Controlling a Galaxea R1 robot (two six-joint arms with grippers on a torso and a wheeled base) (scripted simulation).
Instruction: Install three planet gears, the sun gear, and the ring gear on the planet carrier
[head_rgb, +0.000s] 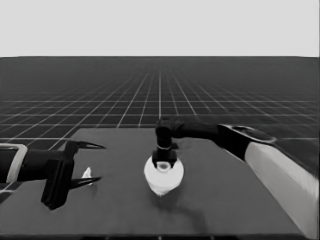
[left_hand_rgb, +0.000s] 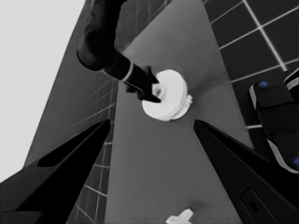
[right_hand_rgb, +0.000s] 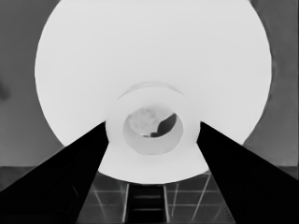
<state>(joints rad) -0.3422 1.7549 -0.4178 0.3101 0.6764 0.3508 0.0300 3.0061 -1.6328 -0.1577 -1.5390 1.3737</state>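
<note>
Dark table, stacked round parts, thin white piece

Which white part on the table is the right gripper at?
The larger round part mid-table: right gripper straddles its raised hub. The thin white piece lies apart, by the left gripper.

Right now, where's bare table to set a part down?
Bare: the wide stretch of table between the larger round part and the right arm, and the near strip. Crowded: mid-table, right gripper at that part's hub; left end, left gripper over the thin white piece.
</note>
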